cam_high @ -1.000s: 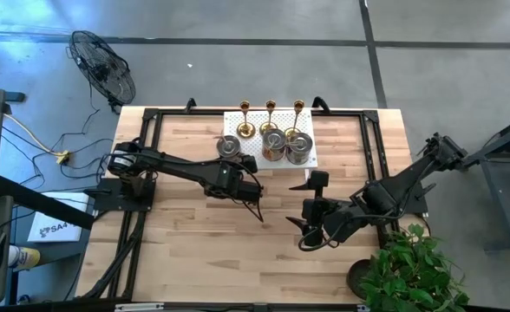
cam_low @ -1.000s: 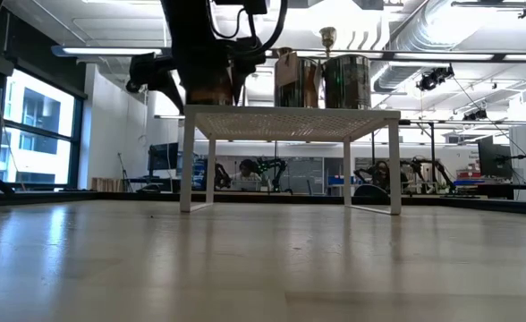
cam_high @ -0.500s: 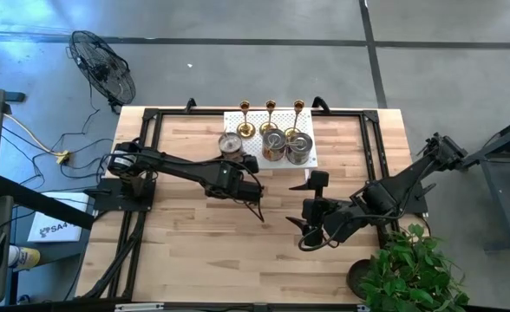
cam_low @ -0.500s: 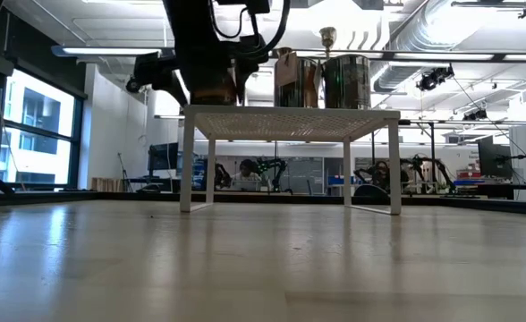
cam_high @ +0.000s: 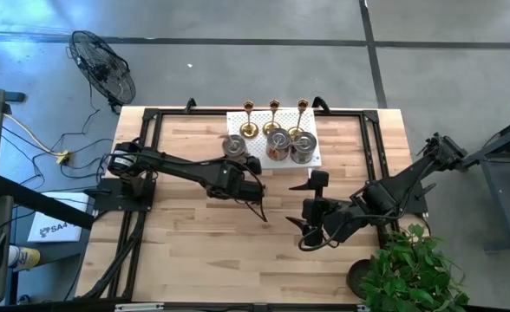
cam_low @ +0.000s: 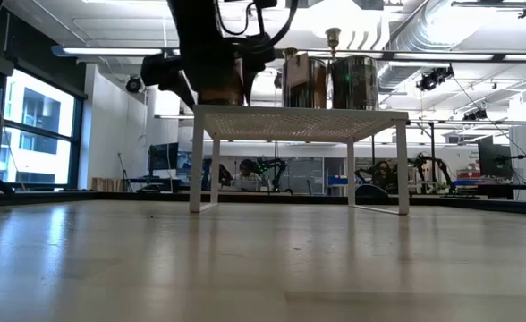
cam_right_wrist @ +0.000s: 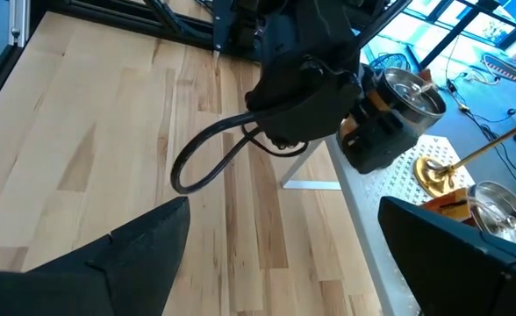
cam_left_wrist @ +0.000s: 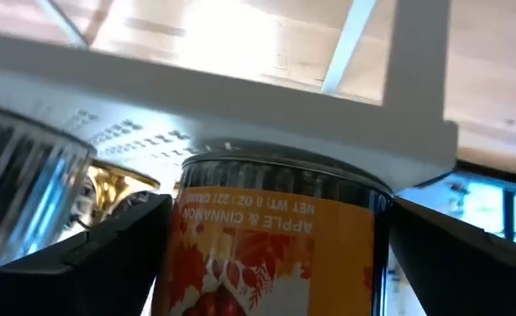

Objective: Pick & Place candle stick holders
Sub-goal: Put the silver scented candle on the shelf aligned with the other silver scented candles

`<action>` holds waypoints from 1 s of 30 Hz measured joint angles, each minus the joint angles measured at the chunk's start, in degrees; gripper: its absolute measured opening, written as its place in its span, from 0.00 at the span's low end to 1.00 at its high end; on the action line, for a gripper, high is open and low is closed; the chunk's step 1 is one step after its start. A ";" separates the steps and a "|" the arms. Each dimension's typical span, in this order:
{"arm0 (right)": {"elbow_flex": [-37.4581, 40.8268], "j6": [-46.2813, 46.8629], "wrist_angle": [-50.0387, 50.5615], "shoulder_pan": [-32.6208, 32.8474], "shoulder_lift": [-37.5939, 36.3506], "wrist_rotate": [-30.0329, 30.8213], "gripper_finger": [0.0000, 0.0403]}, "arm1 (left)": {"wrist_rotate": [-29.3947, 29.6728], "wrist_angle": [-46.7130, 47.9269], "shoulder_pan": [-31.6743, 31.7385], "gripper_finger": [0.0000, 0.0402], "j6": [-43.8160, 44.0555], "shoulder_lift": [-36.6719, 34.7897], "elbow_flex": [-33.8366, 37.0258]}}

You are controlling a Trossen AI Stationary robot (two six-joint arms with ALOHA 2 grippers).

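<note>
At the rack's [cam_high: 311,152] corner, left gripper [cam_high: 238,156] is open around a silvery tin [cam_left_wrist: 275,237].

arms: two, dark, jointed | left arm [cam_high: 181,167]: black cable loop | right arm [cam_high: 394,192]: matte black

Candle tin label [cam_left_wrist: 275,250], between the left gripper's fingers: "APPLE & CINNAMON", shown upside down in the left wrist view.
Line above it on the same orange label: "NET WT." followed by a weight, partly legible, roughly "8 OZ / 227 GRAMS".
White sheet on the floor [cam_high: 51,227], left of the table: dark lettering, too small to read.
</note>
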State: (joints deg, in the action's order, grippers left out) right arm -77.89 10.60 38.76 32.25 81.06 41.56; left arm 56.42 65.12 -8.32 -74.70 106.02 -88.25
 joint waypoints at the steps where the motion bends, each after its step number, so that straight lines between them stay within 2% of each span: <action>1: 0.00 0.02 0.00 0.00 0.00 0.01 0.90 | 0.06 0.07 0.00 0.99 -1.51 0.00 0.00; 7: 0.00 0.03 0.00 -0.01 0.00 0.00 0.90 | 4.82 0.42 -0.11 0.99 -11.12 0.00 0.00; 30: -0.02 -0.03 0.02 -0.02 0.00 -0.16 0.90 | 8.31 0.41 -1.20 0.99 -12.08 -0.85 0.00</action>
State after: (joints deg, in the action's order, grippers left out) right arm -77.91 10.57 38.79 32.23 81.06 41.40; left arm 64.73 65.54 -9.52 -86.78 105.16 -88.25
